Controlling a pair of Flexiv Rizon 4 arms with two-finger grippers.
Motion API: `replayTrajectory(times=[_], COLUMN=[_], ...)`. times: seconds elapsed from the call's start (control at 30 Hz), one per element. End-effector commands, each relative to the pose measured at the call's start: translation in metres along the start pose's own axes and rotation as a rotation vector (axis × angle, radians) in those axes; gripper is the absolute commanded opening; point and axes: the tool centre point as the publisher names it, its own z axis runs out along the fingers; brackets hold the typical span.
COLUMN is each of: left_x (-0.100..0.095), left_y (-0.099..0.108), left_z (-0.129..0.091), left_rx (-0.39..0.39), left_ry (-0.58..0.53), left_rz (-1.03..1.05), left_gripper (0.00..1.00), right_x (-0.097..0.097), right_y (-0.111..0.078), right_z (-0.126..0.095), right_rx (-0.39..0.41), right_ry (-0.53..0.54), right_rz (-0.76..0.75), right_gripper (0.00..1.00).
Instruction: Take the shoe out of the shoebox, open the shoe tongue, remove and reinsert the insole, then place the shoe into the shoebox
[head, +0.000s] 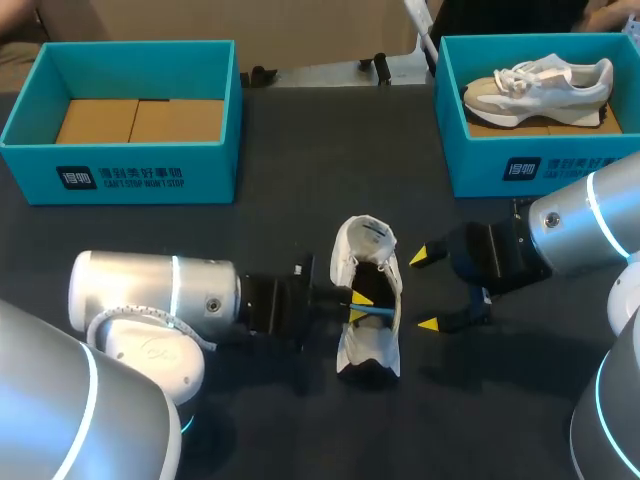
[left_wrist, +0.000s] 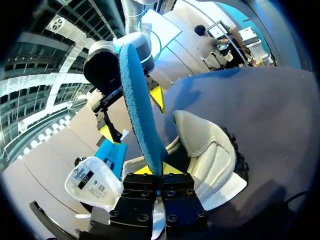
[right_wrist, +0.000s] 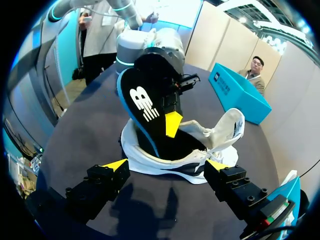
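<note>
Shoe (left_wrist: 210, 150), stitched white; insole (left_wrist: 140, 115) fuzzy blue

My left tool (head: 360, 307) and the upright insole (left_wrist: 137, 100) block the mouth of the shoe (head: 372, 350); bare counter (head: 330, 150) lies free between the left box (head: 215, 170) and right box (head: 475, 170).

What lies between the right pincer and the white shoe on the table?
Only bare dark table, as the head view shows: the open right pincer stands apart from the shoe, whose insole the left pincer holds.

A dark table (head: 300, 200) bears a far-right teal box (head: 480, 165) holding a white-and-beige sneaker (head: 540, 88).
</note>
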Motion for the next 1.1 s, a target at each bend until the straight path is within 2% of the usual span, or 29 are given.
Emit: replayTrajectory(times=[0.03,0.23,0.3,0.4,0.5,0.6,0.77,0.83,0.9,1.1], left_x=[-0.001,0.001,0.001,0.0,-0.002,-0.005,-0.004,-0.001,0.001,0.002], left_y=[0.004,0.001,-0.002,-0.01,-0.016,-0.021,-0.028,-0.028,-0.028,-0.022], left_z=[0.011,0.003,-0.001,-0.006,-0.011,-0.015,-0.014,-0.012,-0.009,-0.003], left_rx=[-0.011,-0.008,-0.007,-0.006,-0.004,-0.005,0.002,0.004,0.006,0.004], left_ry=[0.002,0.01,0.012,0.017,0.023,0.029,0.051,0.064,0.073,0.054], left_rz=[-0.001,-0.001,-0.001,0.011,0.025,0.036,0.042,0.044,0.046,0.106], left_gripper=[0.0,0.0,0.22,0.26,0.38,0.41,0.37,0.31,0.0,0.0], right_x=[0.001,0.001,0.001,0.001,0.001,0.001,0.001,0.001,0.001,0.001], right_y=[0.0,0.0,0.0,0.0,0.0,0.0,0.0,0.0,0.0,0.0], right_z=[0.0,0.0,0.0,0.0,0.0,0.0,0.0,0.0,0.0,0.0], right_rx=[0.0,0.0,0.0,0.0,0.0,0.0,0.0,0.0,0.0,0.0], right_ry=[-0.003,-0.003,-0.003,-0.003,-0.003,-0.003,-0.003,-0.003,-0.003,-0.003], right_rz=[-0.001,-0.001,-0.001,-0.001,-0.001,-0.001,-0.001,-0.001,-0.001,-0.001], right_gripper=[1.0,1.0,1.0,1.0,1.0,1.0,1.0,1.0,1.0,1.0])
